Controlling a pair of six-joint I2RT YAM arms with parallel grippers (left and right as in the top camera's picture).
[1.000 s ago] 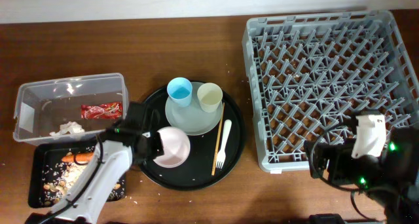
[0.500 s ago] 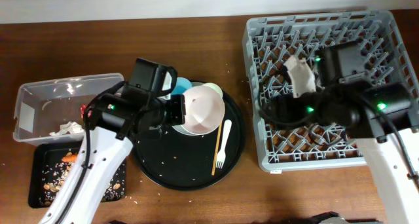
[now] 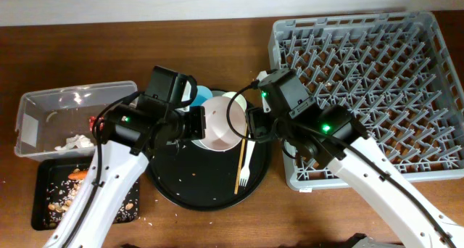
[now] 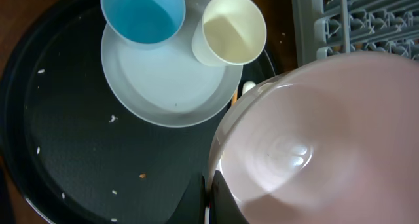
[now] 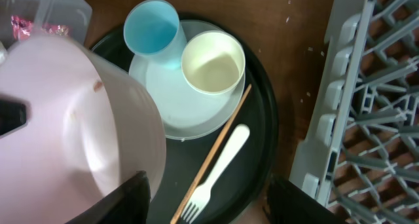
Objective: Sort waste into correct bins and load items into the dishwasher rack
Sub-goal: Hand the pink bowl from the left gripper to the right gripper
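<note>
My left gripper [image 3: 194, 127] is shut on the rim of the small pinkish bowl [image 3: 221, 123] and holds it tilted above the big round black tray [image 3: 190, 188]. In the left wrist view the bowl [image 4: 314, 139] fills the right side. My right gripper [image 3: 251, 126] is open just right of the bowl, over the white fork [image 5: 216, 170] and a wooden chopstick [image 5: 216, 152]; its left finger [image 5: 134, 192] is beside the bowl's rim [image 5: 78, 126]. The light blue cup [image 5: 150, 26] and cream cup [image 5: 213, 63] stand on the pale plate [image 5: 190, 109]. The grey rack [image 3: 370, 81] is at the right.
The clear tub [image 3: 43, 103] at the left holds the red wrapper [image 3: 94, 122] and white tissue [image 3: 75, 141]. The shallow black tray [image 3: 42, 177] below it holds the carrot [image 3: 77, 174] and beige scraps [image 3: 61, 203]. Small crumbs lie on the round tray.
My right arm has swung left from over the rack to the round tray, beside the bowl. My left gripper still holds the bowl but has lifted it higher and moved it toward the plate.
</note>
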